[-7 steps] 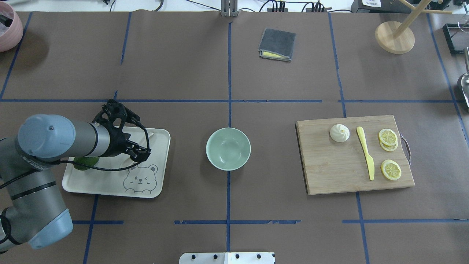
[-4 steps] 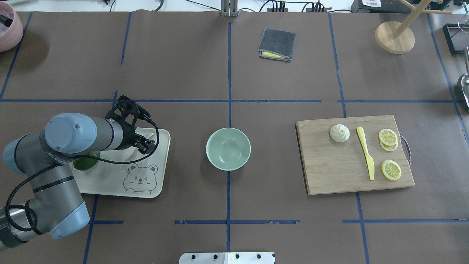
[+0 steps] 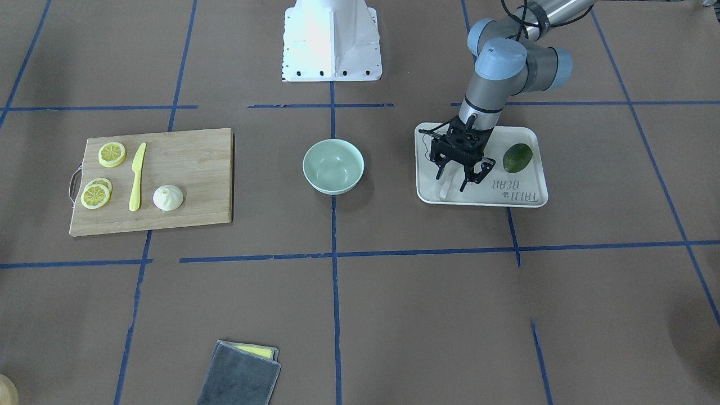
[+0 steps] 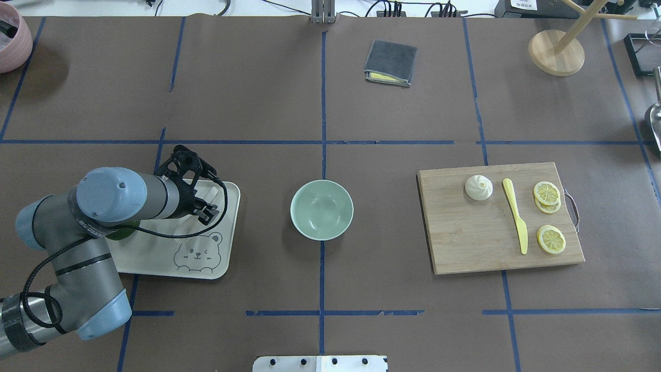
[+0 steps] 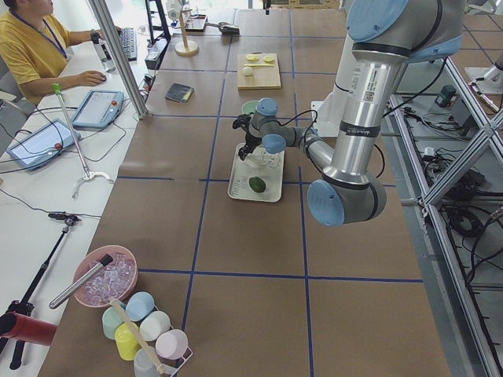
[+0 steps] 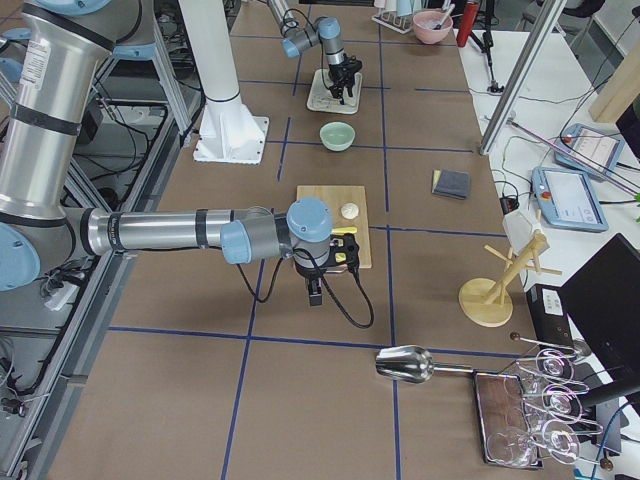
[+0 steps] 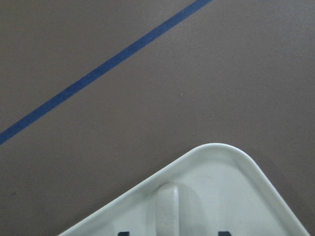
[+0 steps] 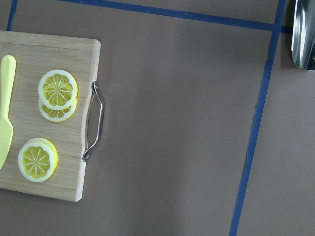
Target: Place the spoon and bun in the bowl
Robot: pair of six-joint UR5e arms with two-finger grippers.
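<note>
Left gripper stands spread astride the spoon on the tray, seemingly just above it; the bun lies on the board, the bowl between; right gripper unclear.

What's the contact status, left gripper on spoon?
Apart. Left wrist view: the spoon handle lies between the fingertips of the open left gripper, with bare tray showing on either side.

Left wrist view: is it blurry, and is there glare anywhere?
Left wrist view: the tray and spoon are very close and look slightly soft. Front-facing view: even light, the bowl throws only a faint shadow, no harsh glare.
</note>
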